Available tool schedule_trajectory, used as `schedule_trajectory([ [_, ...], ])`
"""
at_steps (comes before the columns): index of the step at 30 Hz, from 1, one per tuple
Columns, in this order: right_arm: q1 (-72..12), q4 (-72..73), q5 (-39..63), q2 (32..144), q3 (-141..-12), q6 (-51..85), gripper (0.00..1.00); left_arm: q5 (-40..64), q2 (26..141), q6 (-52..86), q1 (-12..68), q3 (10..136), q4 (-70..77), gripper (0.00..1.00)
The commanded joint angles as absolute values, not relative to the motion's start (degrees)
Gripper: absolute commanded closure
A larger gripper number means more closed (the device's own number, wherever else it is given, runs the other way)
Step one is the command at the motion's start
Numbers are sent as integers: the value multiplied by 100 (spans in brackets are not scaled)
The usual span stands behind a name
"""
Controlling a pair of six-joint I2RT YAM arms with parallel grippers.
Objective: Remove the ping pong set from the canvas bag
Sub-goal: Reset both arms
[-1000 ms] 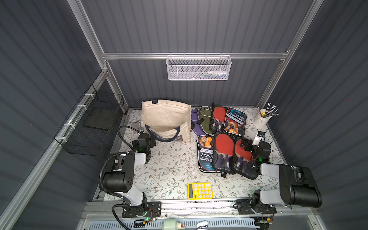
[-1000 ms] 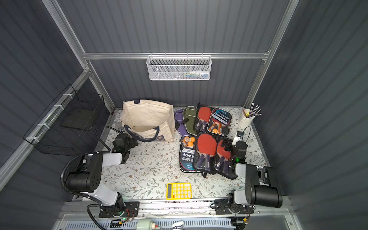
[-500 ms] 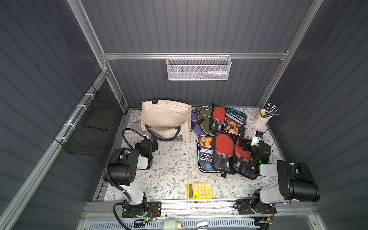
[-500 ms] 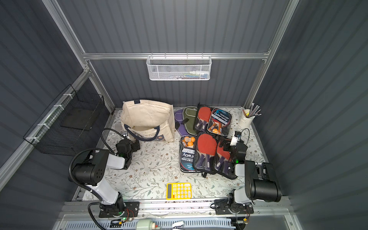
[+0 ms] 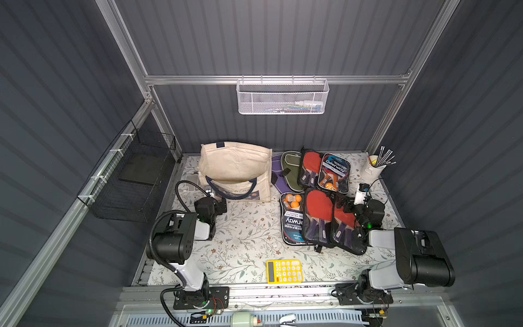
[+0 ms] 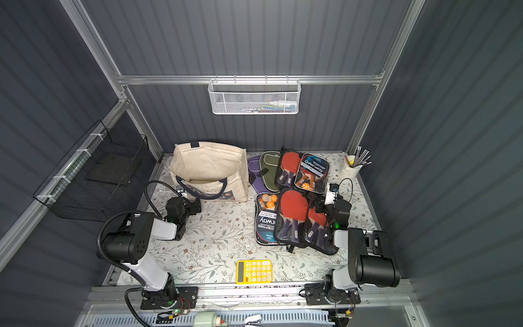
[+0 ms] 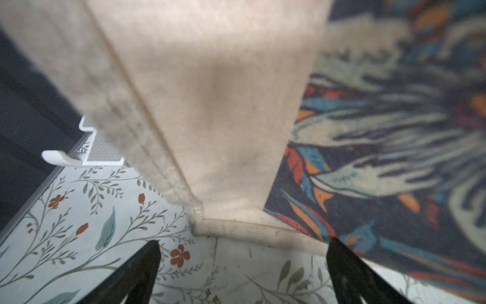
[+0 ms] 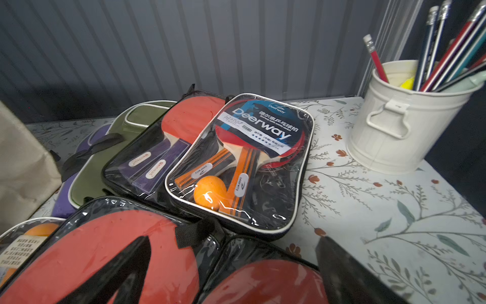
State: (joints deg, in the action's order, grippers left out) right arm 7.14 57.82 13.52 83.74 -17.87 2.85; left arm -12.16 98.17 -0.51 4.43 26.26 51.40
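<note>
A: Where is the bag point(image 5: 235, 167) sitting?
B: Left of centre in both top views, standing open on the worktop point(image 5: 243, 240) — ping pong sets point(image 5: 319, 220) are lying just right of it.
A: And the end effectors?
B: The left end effector point(image 7: 243, 243) is hovering spread at the bag's lower corner; the right end effector point(image 8: 235, 240) is hanging spread over the sets.

left gripper point(image 7: 243, 240): fingers wide apart | right gripper point(image 8: 233, 239): fingers wide apart
</note>
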Motion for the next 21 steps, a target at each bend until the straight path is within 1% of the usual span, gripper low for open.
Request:
schedule_trajectory([
  [1, 690, 5684, 1151, 8384, -1846, 359, 1, -1057, 9843, -132, 413, 2755, 5115, 0],
  [21, 606, 5547, 1011, 8402, -1923, 301, 1, -1045, 9837, -123, 396, 2760, 5106, 1],
])
